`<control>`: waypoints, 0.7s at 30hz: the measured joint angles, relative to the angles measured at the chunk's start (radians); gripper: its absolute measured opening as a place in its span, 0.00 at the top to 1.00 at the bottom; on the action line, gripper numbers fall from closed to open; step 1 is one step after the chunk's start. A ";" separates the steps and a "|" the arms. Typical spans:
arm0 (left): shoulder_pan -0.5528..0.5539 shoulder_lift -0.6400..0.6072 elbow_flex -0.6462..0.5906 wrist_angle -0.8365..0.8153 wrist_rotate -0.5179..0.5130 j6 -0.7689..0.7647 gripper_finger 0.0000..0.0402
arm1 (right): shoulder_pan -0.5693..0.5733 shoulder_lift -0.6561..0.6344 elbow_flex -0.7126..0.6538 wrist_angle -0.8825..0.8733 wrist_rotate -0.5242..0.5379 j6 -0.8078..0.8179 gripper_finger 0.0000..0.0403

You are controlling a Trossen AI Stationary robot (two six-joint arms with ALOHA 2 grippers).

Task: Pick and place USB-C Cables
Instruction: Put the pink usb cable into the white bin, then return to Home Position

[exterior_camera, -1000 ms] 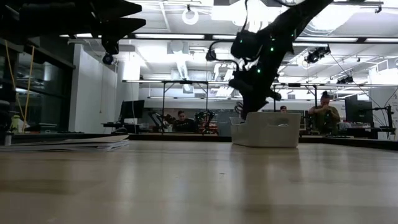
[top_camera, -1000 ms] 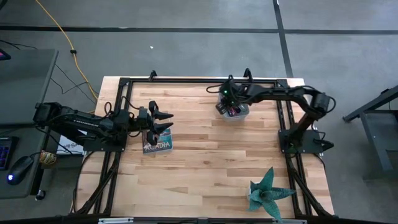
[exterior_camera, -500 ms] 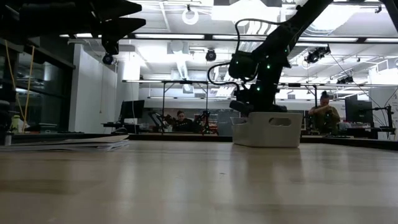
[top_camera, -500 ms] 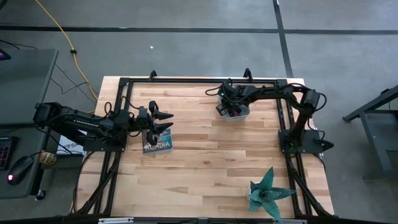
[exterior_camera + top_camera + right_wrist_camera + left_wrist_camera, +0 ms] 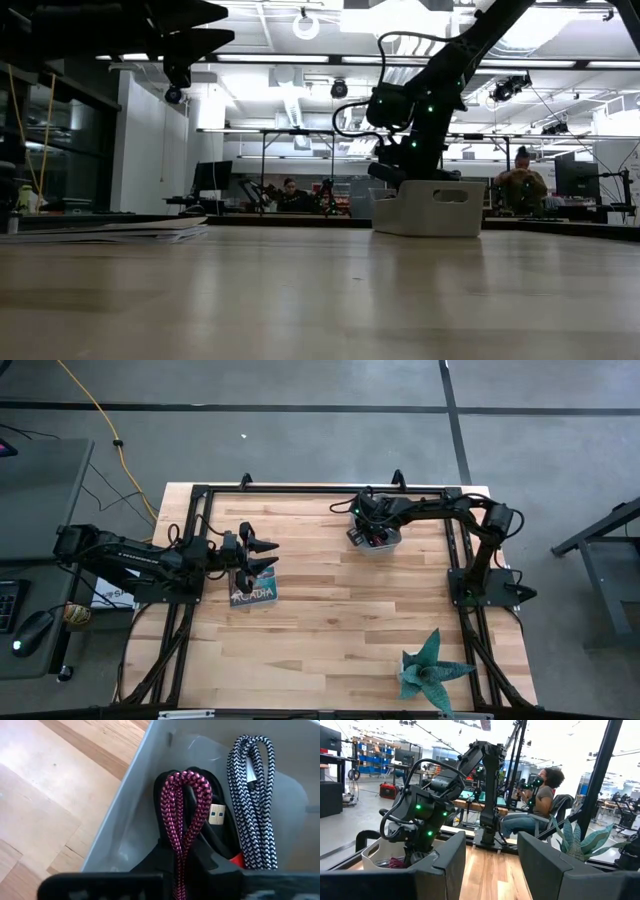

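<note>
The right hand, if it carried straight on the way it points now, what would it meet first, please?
Probably the floor of the grey bin: the right hand, shut on the maroon-pink cable, points down into it beside the black-and-white cable.

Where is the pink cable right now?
The pink cable is inside the gray bin at the table's far right, between the right gripper's fingers, beside a black-and-white cable.

pink cable (image 5: 183, 815) lower end cut off

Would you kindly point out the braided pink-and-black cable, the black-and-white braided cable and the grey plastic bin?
Braided pink-and-black cable (image 5: 186, 815), right wrist view, loop.
Black-and-white braided cable (image 5: 252, 800), right wrist view, mid-coil.
Grey plastic bin (image 5: 131, 805), right wrist view, side wall.
</note>
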 joint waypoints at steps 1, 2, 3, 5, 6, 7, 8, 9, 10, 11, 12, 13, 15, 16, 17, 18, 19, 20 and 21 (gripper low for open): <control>0.000 0.000 0.000 0.000 0.000 0.000 0.60 | 0.000 0.000 0.000 0.000 -0.002 0.005 0.97; 0.000 0.000 0.000 0.000 0.000 0.000 0.60 | 0.000 0.000 0.000 0.001 -0.003 0.009 0.96; 0.000 0.000 0.000 0.000 0.000 0.000 0.60 | 0.000 0.000 -0.001 0.002 -0.004 0.014 0.94; 0.000 0.000 0.000 0.000 0.000 0.000 0.60 | 0.000 0.000 -0.001 0.003 -0.004 0.015 0.89; 0.000 0.000 0.000 0.000 0.000 0.000 0.60 | 0.000 0.000 -0.001 0.005 -0.003 0.014 0.86; 0.000 0.000 0.000 0.000 0.000 0.000 0.60 | 0.002 0.000 -0.001 0.005 0.003 0.014 0.83; 0.000 0.000 0.000 0.000 0.000 0.000 0.60 | 0.002 0.000 -0.001 0.005 0.008 0.013 0.79; 0.000 0.000 0.000 0.000 0.000 0.000 0.60 | 0.002 0.000 -0.001 0.006 0.010 0.007 0.75; 0.000 0.000 0.000 0.000 0.000 0.000 0.60 | 0.002 0.000 -0.001 0.006 0.010 0.000 0.71; 0.000 0.000 0.000 0.000 0.000 0.000 0.60 | 0.001 0.000 0.000 0.004 0.012 -0.004 0.68; 0.000 0.000 0.000 0.000 0.000 0.000 0.60 | -0.003 0.001 0.005 -0.008 0.017 -0.008 0.64; 0.000 0.000 0.000 0.000 0.000 0.000 0.60 | -0.006 0.001 0.014 -0.024 0.020 -0.009 0.61; 0.000 0.000 0.000 0.000 0.000 0.000 0.60 | -0.013 0.002 0.030 -0.053 0.026 -0.006 0.56; 0.000 0.000 0.000 0.000 0.000 0.000 0.60 | -0.015 0.002 0.037 -0.062 0.027 -0.006 0.55; 0.000 0.000 0.000 0.000 0.000 0.000 0.60 | -0.015 0.002 0.049 -0.071 0.027 -0.008 0.53; 0.000 0.000 0.000 0.000 0.000 0.000 0.60 | -0.015 0.002 0.061 -0.079 0.027 -0.013 0.53; 0.000 0.000 0.000 0.000 0.000 0.000 0.60 | -0.015 0.002 0.073 -0.090 0.027 -0.024 0.52; 0.000 0.000 0.000 0.000 0.000 0.000 0.60 | -0.015 0.002 0.085 -0.104 0.026 -0.033 0.52; 0.000 0.000 0.000 0.000 0.000 0.000 0.60 | -0.014 0.002 0.098 -0.122 0.026 -0.046 0.52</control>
